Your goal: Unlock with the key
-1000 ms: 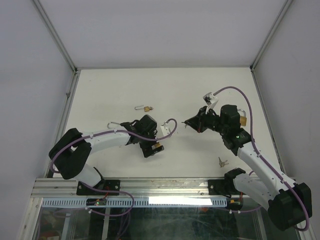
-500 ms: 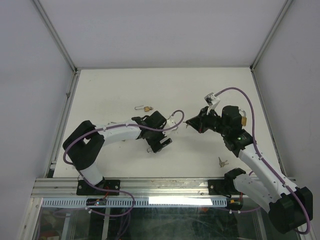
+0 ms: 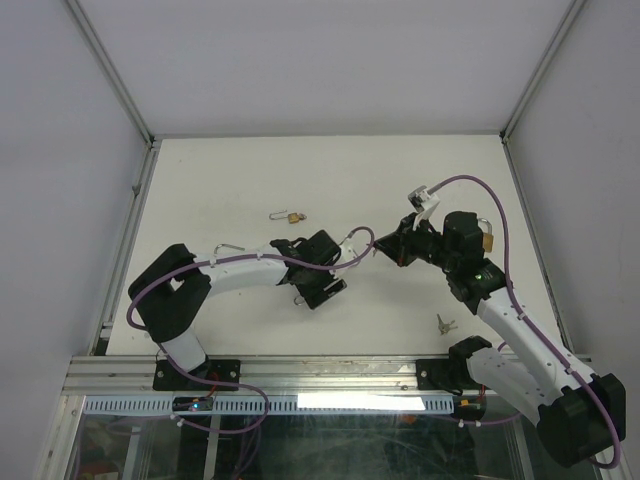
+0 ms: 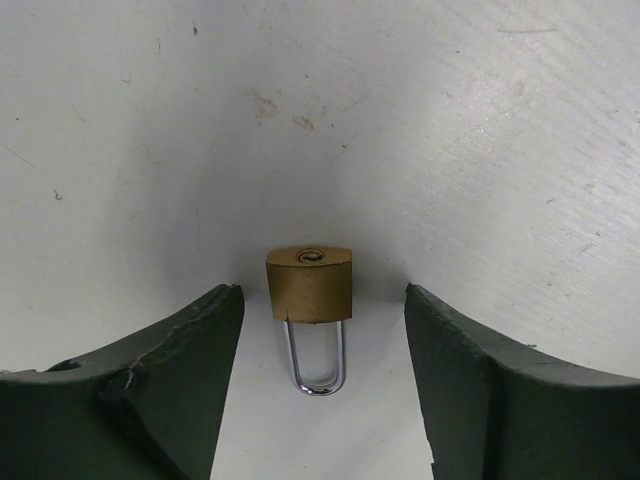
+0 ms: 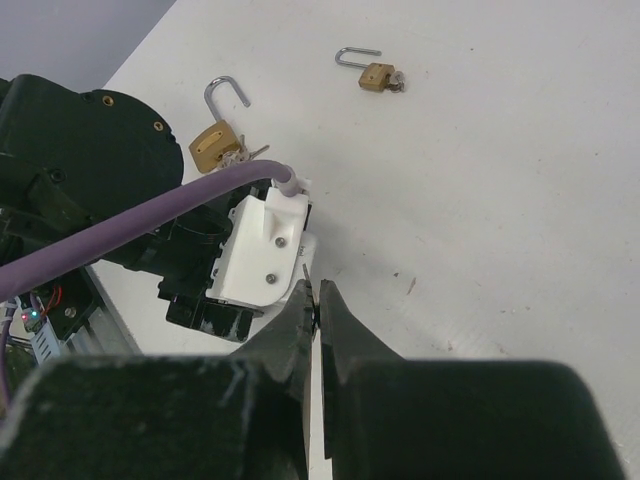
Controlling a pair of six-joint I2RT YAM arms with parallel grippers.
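A brass padlock (image 4: 310, 285) lies flat on the white table, its steel shackle (image 4: 318, 365) pointing away from the left wrist camera and its keyhole end facing it. My left gripper (image 4: 322, 300) is open, one dark finger on each side of the lock with a gap on both sides. From above, the left gripper (image 3: 322, 280) covers most of this lock. My right gripper (image 5: 315, 300) is shut on the key, whose thin blade tip (image 5: 306, 272) sticks out past the fingertips. It hovers just right of the left wrist, as the top view shows with the right gripper (image 3: 378, 246).
A small padlock (image 3: 291, 216) with a key in it lies farther back. An open padlock (image 5: 215, 145) with keys lies beside the left arm. Another padlock (image 3: 486, 241) sits behind the right wrist. A loose key bunch (image 3: 444, 323) lies near the right base.
My left arm has reached to the right, bringing its gripper over the brass padlock, and its jaws have narrowed somewhat. The right gripper has stayed almost still with the key.
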